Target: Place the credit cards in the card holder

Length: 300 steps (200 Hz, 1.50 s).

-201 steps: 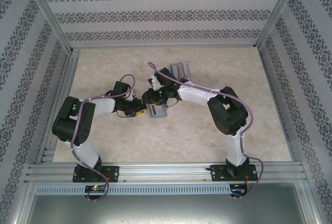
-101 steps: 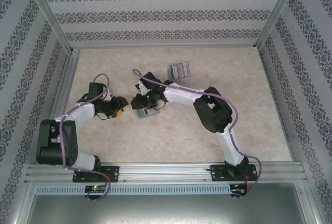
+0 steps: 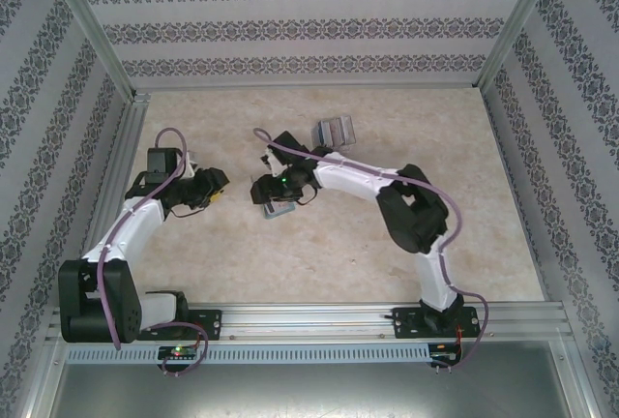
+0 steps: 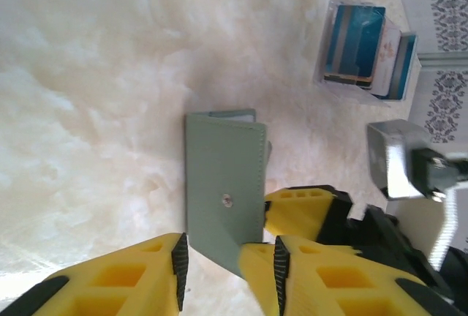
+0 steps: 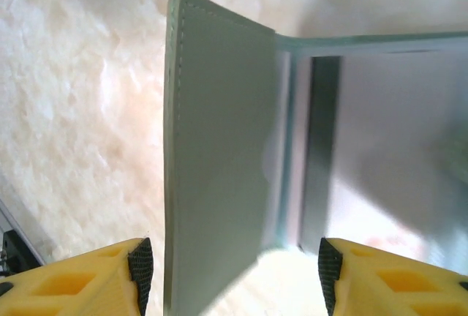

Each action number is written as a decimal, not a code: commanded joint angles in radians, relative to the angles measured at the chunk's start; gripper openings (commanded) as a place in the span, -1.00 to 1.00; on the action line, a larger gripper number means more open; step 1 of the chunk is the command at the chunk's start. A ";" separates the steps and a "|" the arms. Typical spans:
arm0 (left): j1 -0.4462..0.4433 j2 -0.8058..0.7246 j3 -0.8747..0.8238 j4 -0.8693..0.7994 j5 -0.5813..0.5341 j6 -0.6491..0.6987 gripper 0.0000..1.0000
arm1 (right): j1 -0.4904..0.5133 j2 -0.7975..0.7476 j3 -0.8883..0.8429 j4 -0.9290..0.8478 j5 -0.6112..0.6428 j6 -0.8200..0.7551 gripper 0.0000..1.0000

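Find the card holder [image 4: 223, 177] near the middle of the table [image 3: 290, 263], at the fingertips of the right hand [image 5: 234, 261], folded open like a book with 1 panel up on edge. Read that hand as open, with pads spread wide to either side of the raised panel and clamping nothing. Put the left hand [image 4: 229, 263] down as open too, empty, and apart from the holder on its left side. Look for the credit cards [image 3: 336, 132] farther back on the table, well apart from both hands, overlapping in a loose row with blue faces showing, seemingly inside a clear case.

Expect light, stiff, slick cards, easy to fan out or shoot from a pinch. Probably best taken across the 2 flat faces of a single card, or across its long edges, never by a corner. Expect a limp, springy holder, likely to fold shut or slide on the smooth table. Pin 1 panel flat with 1 hand, then feed cards into the pocket with the other.
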 commanded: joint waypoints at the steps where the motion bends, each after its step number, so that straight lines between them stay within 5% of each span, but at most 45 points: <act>1: -0.036 0.025 0.047 -0.021 0.018 -0.012 -0.25 | -0.041 -0.089 -0.071 -0.024 0.083 -0.024 0.25; 42: -0.100 0.135 0.070 -0.003 0.008 -0.010 -0.31 | -0.074 -0.060 -0.180 0.071 0.021 0.021 0.21; 108: -0.210 0.378 0.035 0.187 0.017 -0.070 -0.41 | -0.065 0.032 -0.087 0.087 -0.006 0.021 0.22; 187: -0.218 0.592 -0.014 0.359 0.040 -0.092 -0.98 | -0.063 0.065 -0.081 0.164 -0.085 0.064 0.20; 300: -0.231 0.611 0.047 0.325 0.029 -0.075 -0.93 | -0.020 -0.009 -0.028 0.217 -0.182 0.101 0.18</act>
